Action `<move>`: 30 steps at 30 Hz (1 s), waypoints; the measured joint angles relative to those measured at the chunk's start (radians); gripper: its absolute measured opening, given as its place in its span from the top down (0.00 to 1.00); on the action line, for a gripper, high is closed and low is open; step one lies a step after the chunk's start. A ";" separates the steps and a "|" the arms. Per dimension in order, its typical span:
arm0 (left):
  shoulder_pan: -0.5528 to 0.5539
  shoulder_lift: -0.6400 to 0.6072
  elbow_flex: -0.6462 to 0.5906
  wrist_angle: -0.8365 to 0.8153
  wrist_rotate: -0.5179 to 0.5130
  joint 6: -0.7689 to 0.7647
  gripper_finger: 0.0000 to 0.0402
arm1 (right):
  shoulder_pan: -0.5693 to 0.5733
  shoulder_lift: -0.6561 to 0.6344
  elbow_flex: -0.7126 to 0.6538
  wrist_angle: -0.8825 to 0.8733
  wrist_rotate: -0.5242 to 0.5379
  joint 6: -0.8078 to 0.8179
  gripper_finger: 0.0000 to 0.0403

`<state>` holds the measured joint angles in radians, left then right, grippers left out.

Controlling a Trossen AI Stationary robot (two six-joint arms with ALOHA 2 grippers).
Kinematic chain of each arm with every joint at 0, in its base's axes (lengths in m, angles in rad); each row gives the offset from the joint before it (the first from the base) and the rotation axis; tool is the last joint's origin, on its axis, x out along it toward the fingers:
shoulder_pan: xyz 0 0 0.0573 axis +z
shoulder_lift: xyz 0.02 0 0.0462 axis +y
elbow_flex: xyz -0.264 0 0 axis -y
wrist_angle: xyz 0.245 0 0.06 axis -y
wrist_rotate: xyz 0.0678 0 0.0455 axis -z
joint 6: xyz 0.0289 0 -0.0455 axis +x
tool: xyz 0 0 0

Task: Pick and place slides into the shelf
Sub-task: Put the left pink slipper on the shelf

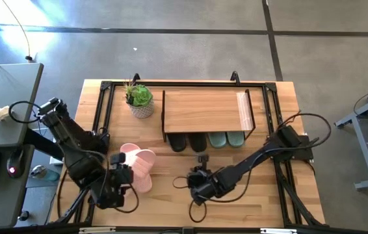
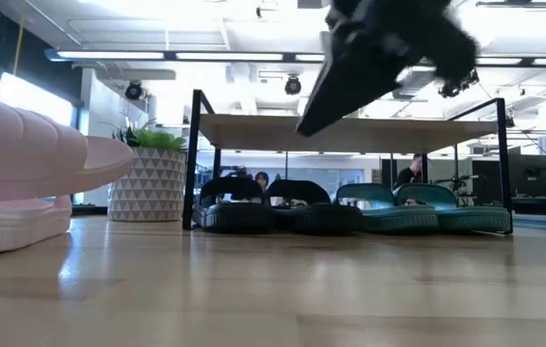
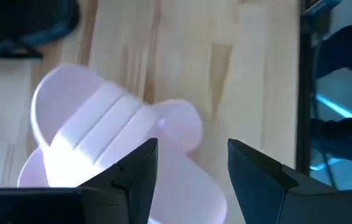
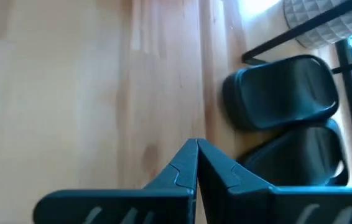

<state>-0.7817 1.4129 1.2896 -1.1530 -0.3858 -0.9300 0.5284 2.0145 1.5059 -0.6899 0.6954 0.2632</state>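
My left tool (image 1: 120,177) hangs released over 2 pink slides (image 1: 140,166) stacked askew on the surface (image 1: 190,201); I should drop squarely onto the upper one's ribbed strap. Under the shelf (image 1: 203,109), 2 black slides (image 1: 188,140) and 2 green slides (image 1: 227,138) sit side by side. My right tool (image 1: 202,161) waits clenched, empty.
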 joint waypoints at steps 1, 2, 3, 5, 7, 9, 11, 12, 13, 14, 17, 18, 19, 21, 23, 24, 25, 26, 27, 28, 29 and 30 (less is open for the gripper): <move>-0.013 0.003 -0.007 -0.011 -0.010 -0.023 0.56 | 0.007 -0.012 0.000 -0.019 -0.015 0.019 1.00; -0.024 0.010 -0.011 -0.020 -0.016 -0.042 0.56 | 0.012 -0.024 0.000 -0.037 -0.031 0.035 1.00; -0.033 0.019 -0.013 -0.030 -0.023 -0.057 0.56 | 0.018 -0.038 0.000 -0.044 -0.049 0.047 1.00; -0.054 0.034 -0.014 -0.062 -0.028 -0.088 0.56 | 0.030 -0.069 0.000 -0.049 -0.086 0.049 1.00; -0.065 0.055 -0.014 -0.079 -0.030 -0.111 0.56 | 0.042 -0.106 0.000 -0.046 -0.126 0.029 1.00; -0.077 0.081 -0.015 -0.099 -0.029 -0.127 0.56 | 0.054 -0.142 0.000 -0.027 -0.174 0.011 1.00; -0.090 0.103 -0.015 -0.110 -0.028 -0.133 0.56 | 0.065 -0.178 0.000 -0.006 -0.217 -0.009 1.00; -0.095 0.115 -0.015 -0.119 -0.026 -0.139 0.56 | 0.070 -0.195 0.000 0.009 -0.236 -0.018 1.00; -0.103 0.127 -0.015 -0.131 -0.023 -0.147 0.56 | 0.077 -0.212 0.000 0.025 -0.247 -0.031 1.00; -0.105 0.140 -0.015 -0.145 -0.022 -0.155 0.56 | 0.084 -0.227 0.000 0.033 -0.255 -0.041 1.00; -0.116 0.181 -0.015 -0.212 -0.023 -0.192 0.56 | 0.110 -0.265 0.000 0.035 -0.221 -0.063 1.00; -0.119 0.196 -0.015 -0.240 -0.024 -0.205 0.56 | 0.119 -0.274 0.000 0.021 -0.179 -0.063 1.00; -0.122 0.211 -0.015 -0.263 -0.027 -0.215 0.56 | 0.131 -0.282 0.000 0.000 -0.121 -0.061 1.00; -0.123 0.250 -0.015 -0.306 -0.032 -0.236 0.56 | 0.156 -0.289 0.000 -0.071 0.012 -0.029 1.00; -0.122 0.282 -0.015 -0.349 -0.037 -0.251 0.56 | 0.177 -0.288 0.000 -0.137 0.102 0.026 1.00; -0.122 0.299 -0.015 -0.361 -0.042 -0.253 0.56 | 0.187 -0.288 0.000 -0.168 0.131 0.059 1.00; -0.122 0.317 -0.015 -0.365 -0.048 -0.246 0.56 | 0.195 -0.288 0.000 -0.188 0.151 0.089 1.00; -0.122 0.333 -0.015 -0.366 -0.054 -0.234 0.56 | 0.202 -0.288 0.000 -0.200 0.168 0.115 1.00; -0.122 0.345 -0.016 -0.368 -0.060 -0.221 0.56 | 0.208 -0.288 0.000 -0.210 0.178 0.135 1.00; -0.122 0.355 -0.016 -0.370 -0.071 -0.206 0.56 | 0.215 -0.288 0.000 -0.219 0.189 0.148 1.00; -0.122 0.362 -0.016 -0.372 -0.083 -0.199 0.56 | 0.222 -0.288 0.000 -0.220 0.199 0.155 1.00; -0.122 0.371 -0.016 -0.373 -0.091 -0.196 0.56 | 0.228 -0.288 0.000 -0.219 0.211 0.156 1.00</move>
<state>-0.9035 1.7838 1.2739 -1.5257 -0.4772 -1.1260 0.7561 1.7264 1.5059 -0.9086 0.9067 0.4192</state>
